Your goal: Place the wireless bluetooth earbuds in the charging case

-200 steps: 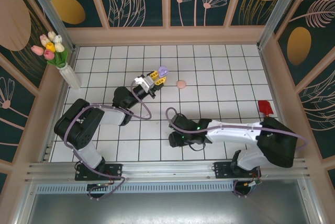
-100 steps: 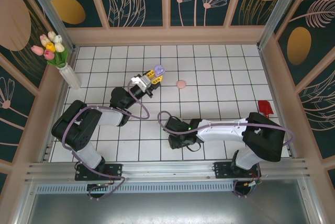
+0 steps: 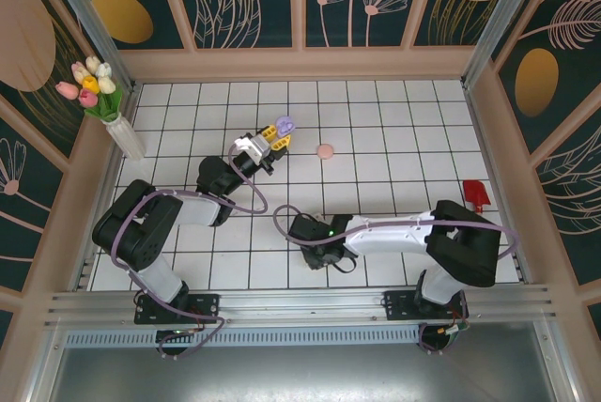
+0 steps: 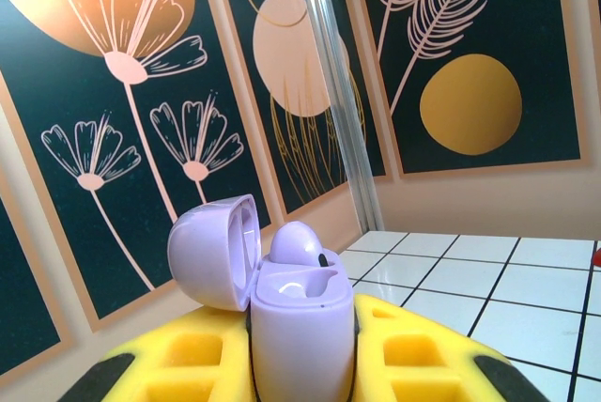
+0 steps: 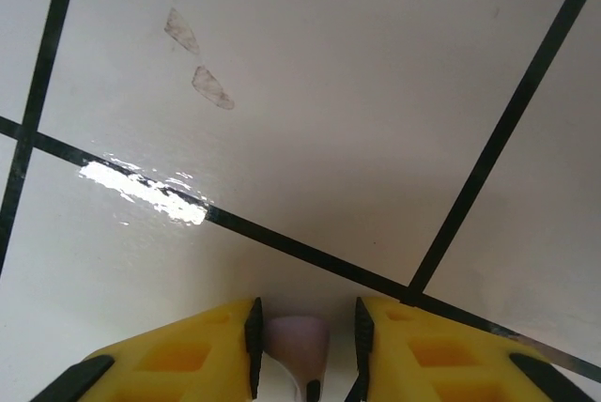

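Right wrist: earbud (image 5: 297, 342) inside claw (image 5: 305, 327), tiles (image 5: 319, 120) beyond

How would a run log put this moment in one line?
left end effector: holding open lilac case, lilac bud seated | right end effector: low, straddling pale bud, grip unclear

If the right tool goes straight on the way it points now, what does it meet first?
The right tool would likely meet the white tiled table first; a pale earbud sits between its fingers.

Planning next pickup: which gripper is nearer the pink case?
Left. The left gripper, holding the lilac case, is beside the pink case; right gripper is much farther, toward the bases.
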You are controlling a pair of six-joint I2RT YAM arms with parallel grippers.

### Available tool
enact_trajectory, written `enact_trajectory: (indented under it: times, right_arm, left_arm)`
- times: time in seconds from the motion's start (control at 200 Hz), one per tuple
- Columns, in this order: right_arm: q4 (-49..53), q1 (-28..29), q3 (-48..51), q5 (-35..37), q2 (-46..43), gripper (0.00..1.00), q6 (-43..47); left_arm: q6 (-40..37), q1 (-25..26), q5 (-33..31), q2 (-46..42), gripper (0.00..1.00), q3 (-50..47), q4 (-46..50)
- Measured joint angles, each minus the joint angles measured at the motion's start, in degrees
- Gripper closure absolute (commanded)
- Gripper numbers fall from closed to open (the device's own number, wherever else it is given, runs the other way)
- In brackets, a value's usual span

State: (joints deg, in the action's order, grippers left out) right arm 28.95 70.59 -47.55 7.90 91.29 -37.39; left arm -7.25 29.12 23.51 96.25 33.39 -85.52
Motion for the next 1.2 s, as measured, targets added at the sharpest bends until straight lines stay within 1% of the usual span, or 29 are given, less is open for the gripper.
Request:
enact_trajectory:
  times: [0.335,0.45,0.515,0.861,1.026,1.201]
  right_arm:
    - [0.7,0.8,-0.7,1.3,0.7,0.67,-0.1]
    - [0.7,0.9,-0.7,1.2,0.5,0.75,-0.5]
    - [0.6,1.0,-0.7,1.2,0.5,0.77,-0.7]
    - [1.4,0.7,0.3,1.8,-2.6,0.79,-1.2]
    - [1.5,-2.8,1.3,3.5,-9.8,0.80,-2.0]
    - [0.3,-10.5,1.7,4.8,-20.7,0.80,-1.7]
  left_arm:
    - [0.2,0.0,0.0,0.0,1.00,0.0,0.0]
    - [0.4,0.0,0.0,0.0,1.00,0.0,0.0]
    - [0.4,0.0,0.0,0.0,1.00,0.0,0.0]
    - [1.1,0.0,0.2,0.0,1.00,0.0,0.0]
    - [1.5,0.0,0.7,0.0,1.00,0.4,0.0]
    - [1.5,0.0,1.7,0.0,1.00,0.9,0.3]
